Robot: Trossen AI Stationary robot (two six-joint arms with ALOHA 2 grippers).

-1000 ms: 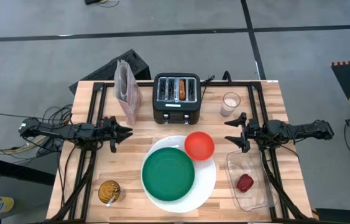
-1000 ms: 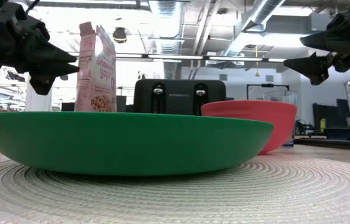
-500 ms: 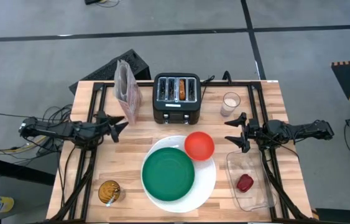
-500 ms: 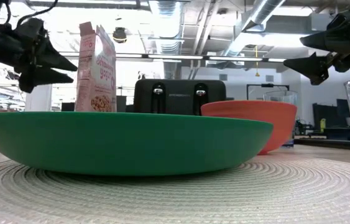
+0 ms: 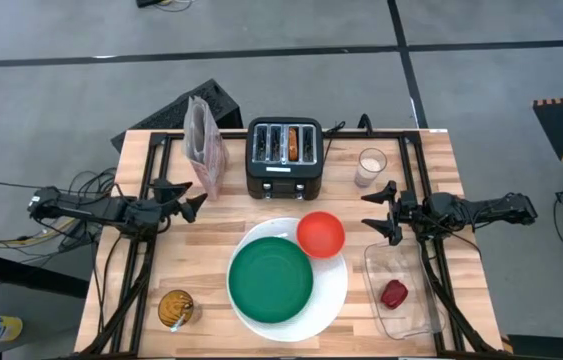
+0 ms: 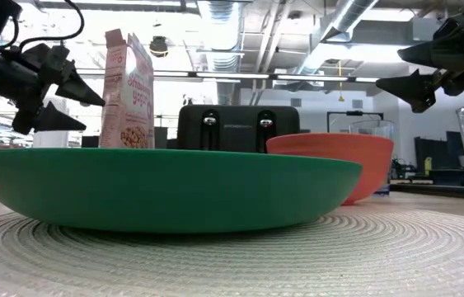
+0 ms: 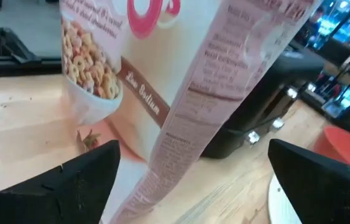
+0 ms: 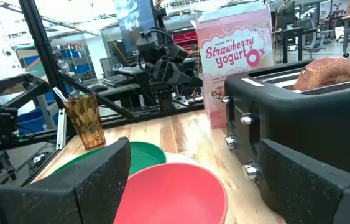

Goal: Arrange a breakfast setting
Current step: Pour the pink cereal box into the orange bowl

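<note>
Facing the cereal box [image 5: 204, 146], your left gripper [image 5: 187, 201] hovers wide open and empty; your right gripper [image 5: 378, 212], equally open, waits beside the red bowl [image 5: 320, 234].

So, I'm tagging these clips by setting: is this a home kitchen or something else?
Most likely a robotics lab or workshop, not a home. The wooden table stands on bare grey floor marked with tape, the ceiling shows exposed ducts, and workbenches with equipment fill the room behind.
</note>
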